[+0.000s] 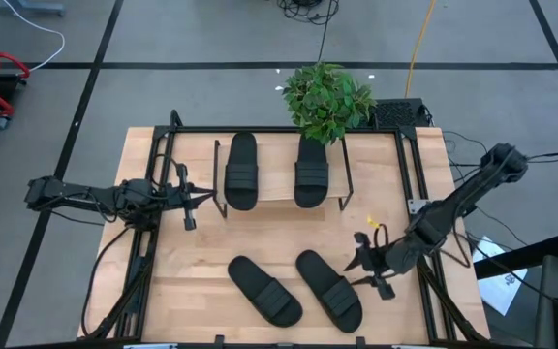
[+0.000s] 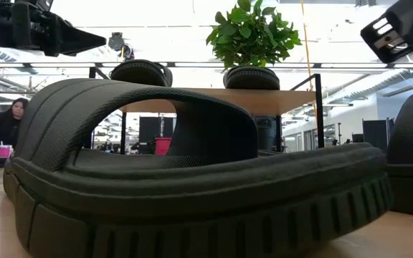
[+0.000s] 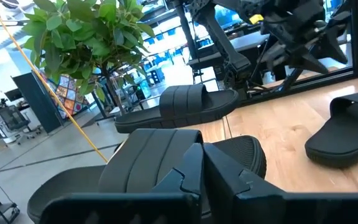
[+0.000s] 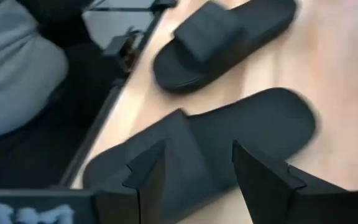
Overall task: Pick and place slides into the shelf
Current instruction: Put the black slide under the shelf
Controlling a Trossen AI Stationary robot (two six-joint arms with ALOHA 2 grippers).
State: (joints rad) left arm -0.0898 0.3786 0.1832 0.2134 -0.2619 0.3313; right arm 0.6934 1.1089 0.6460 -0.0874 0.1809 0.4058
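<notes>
Wooden tabletop (image 1: 201,257): four slides, two on the shelf (image 1: 277,192) at 12 o'clock beside a potted plant (image 1: 327,100), two at 6 o'clock (image 1: 263,289). Right gripper (image 1: 364,260) open, empty, beside them; left gripper (image 1: 205,199) shut, empty, at 9 o'clock.

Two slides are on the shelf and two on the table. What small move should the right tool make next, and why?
Probably lower the right tool over the nearer slide and close on it. Its fingers are open right beside that slide, which lies on the table with another slide, while the shelf already holds two. The left tool is shut beside the shelf.
</notes>
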